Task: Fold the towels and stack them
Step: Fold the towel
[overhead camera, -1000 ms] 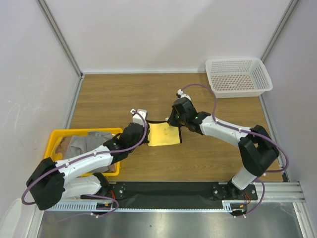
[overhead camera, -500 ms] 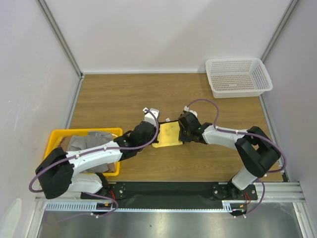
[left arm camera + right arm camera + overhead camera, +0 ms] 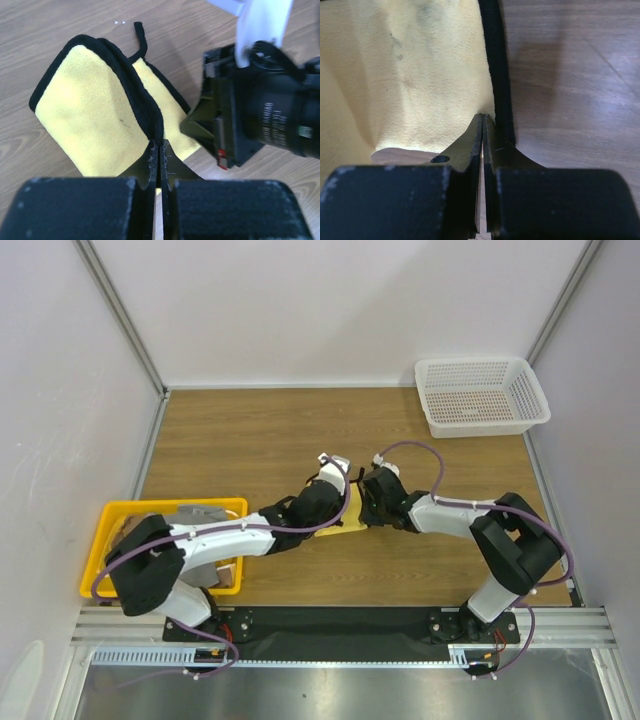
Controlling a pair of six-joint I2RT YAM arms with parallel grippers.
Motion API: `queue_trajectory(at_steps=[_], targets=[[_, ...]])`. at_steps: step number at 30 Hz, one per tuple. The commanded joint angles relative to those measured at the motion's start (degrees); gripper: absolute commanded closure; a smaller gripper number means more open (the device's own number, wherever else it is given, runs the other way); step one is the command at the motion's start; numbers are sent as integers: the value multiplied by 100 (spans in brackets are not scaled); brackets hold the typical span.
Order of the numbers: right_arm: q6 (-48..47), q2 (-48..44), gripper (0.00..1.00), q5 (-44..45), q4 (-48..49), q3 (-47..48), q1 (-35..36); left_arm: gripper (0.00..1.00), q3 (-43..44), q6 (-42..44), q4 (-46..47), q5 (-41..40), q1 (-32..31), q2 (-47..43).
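Note:
The plain yellow towel (image 3: 340, 524) with black edging lies on the wooden table, mostly hidden between my two grippers. In the left wrist view the yellow towel (image 3: 90, 115) is doubled over, and my left gripper (image 3: 159, 145) is shut on its black-edged fold. My left gripper (image 3: 340, 502) sits right beside my right gripper (image 3: 364, 510). In the right wrist view my right gripper (image 3: 483, 119) is shut on the towel's (image 3: 420, 75) edge by the black border. The grey towel (image 3: 195, 513) lies in the yellow tray (image 3: 100, 540), with a bit of brownish cloth (image 3: 228, 573) at the tray's near corner.
A white mesh basket (image 3: 482, 395) stands at the back right corner. The yellow tray sits at the left near edge under my left arm. White walls and metal posts close in the table on three sides.
My left gripper has moved right with the towel's edge, folding it over towards my right gripper. My right gripper has come down and nearer; the visible yellow patch has shrunk.

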Motion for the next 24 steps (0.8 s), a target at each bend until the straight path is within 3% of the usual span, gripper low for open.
queue_trajectory(at_steps=[1,11,24], targets=[[116,-400,100,129,8,-207,-98,100,320,-18,285,41,-62,258],[-50,-1649,100,665,-695,-225,-300,100,619,-159,330,190,-97,900],[37,-1369,100,112,-124,-831,-468,100,997,-221,163,339,-193,1322]])
